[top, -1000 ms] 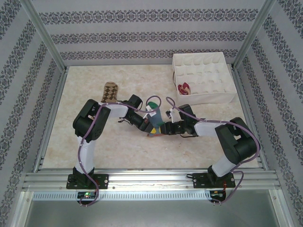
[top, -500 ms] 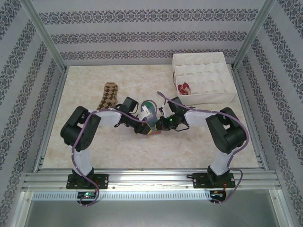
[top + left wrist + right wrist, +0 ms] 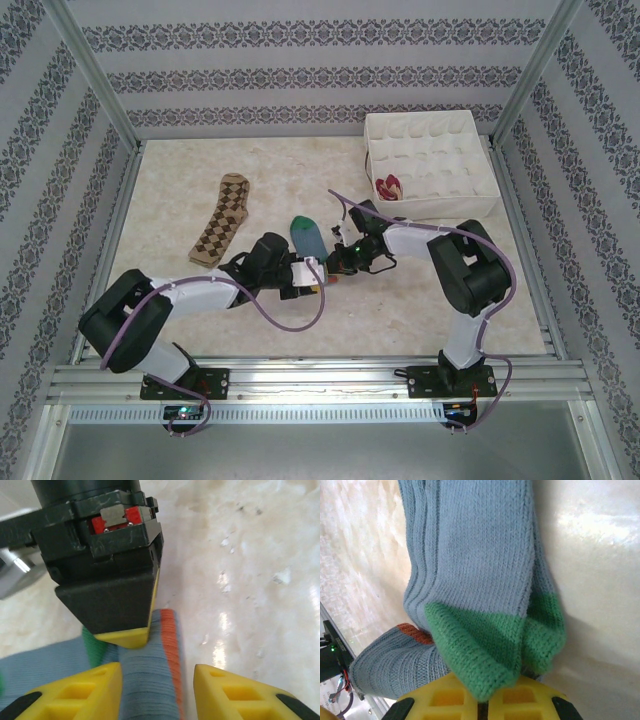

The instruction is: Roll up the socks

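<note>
The striped sock (image 3: 308, 238) lies mid-table, blue with a green band (image 3: 490, 645) and an orange stripe (image 3: 171, 645). My right gripper (image 3: 336, 262) (image 3: 485, 706) is shut on the sock's green fold. My left gripper (image 3: 306, 276) (image 3: 157, 692) is open, and its yellow fingers (image 3: 80, 692) straddle the sock's blue end (image 3: 147, 680), with a gap on the right side. The right gripper's black finger with its yellow tip (image 3: 122, 637) presses on the sock just ahead of them. The brown argyle sock (image 3: 222, 220) lies flat at the left. A peach and dark red sock (image 3: 390, 186) sits rolled in the box.
A white fabric organizer box (image 3: 432, 205) with many cells stands at the back right. Metal frame rails (image 3: 320, 378) border the table's near edge and sides. Purple cables loop near both arms.
My left gripper has opened off the striped sock and that arm has swung out toward the near left, uncovering the argyle sock. The right gripper shut on the sock and shifted left.
</note>
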{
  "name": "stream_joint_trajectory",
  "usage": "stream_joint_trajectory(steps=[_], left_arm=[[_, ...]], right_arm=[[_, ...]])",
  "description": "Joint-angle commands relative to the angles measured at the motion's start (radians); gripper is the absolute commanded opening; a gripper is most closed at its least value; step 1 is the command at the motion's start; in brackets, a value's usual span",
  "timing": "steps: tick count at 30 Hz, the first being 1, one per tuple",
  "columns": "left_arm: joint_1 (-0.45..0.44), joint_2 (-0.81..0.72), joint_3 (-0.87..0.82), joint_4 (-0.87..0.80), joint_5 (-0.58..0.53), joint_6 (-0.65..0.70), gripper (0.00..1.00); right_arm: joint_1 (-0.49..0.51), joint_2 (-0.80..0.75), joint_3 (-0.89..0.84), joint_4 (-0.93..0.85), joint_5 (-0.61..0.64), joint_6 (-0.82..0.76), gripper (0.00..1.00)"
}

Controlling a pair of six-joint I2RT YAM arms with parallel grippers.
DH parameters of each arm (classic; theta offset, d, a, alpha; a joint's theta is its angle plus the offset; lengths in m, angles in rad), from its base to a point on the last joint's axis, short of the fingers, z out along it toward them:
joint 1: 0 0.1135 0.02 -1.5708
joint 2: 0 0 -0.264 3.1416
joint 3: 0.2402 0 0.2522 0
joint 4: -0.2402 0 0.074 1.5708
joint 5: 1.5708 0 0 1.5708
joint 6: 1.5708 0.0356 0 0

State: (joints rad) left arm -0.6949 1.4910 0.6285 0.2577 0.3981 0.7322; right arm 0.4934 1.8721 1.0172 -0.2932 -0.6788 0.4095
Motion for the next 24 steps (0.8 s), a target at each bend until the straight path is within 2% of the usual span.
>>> stream_joint_trajectory(steps=[1, 6, 16, 18, 22, 24], left_arm=[[-0.037, -0.019, -0.023, 0.072, -0.129, 0.163, 0.42], [-0.075, 0.027, 0.007, 0.003, -0.159, 0.222, 0.38], [-0.117, 0.246, 0.098, -0.016, -0.261, 0.209, 0.4], [-0.123, 0.276, 0.125, -0.039, -0.269, 0.199, 0.32], [-0.123, 0.294, 0.192, -0.137, -0.211, 0.128, 0.0], [-0.12, 0.294, 0.218, -0.186, -0.149, 0.082, 0.0]], right_arm=[[0.009, 0.094, -0.036, -0.193, 0.178, -0.039, 0.08], [0.008, 0.11, -0.011, -0.221, 0.176, -0.052, 0.07], [-0.01, 0.09, -0.034, -0.254, 0.161, -0.076, 0.08], [-0.017, 0.07, -0.054, -0.261, 0.154, -0.081, 0.09], [-0.037, 0.009, -0.112, -0.263, 0.134, -0.079, 0.15], [-0.053, -0.034, -0.15, -0.242, 0.109, -0.069, 0.24]])
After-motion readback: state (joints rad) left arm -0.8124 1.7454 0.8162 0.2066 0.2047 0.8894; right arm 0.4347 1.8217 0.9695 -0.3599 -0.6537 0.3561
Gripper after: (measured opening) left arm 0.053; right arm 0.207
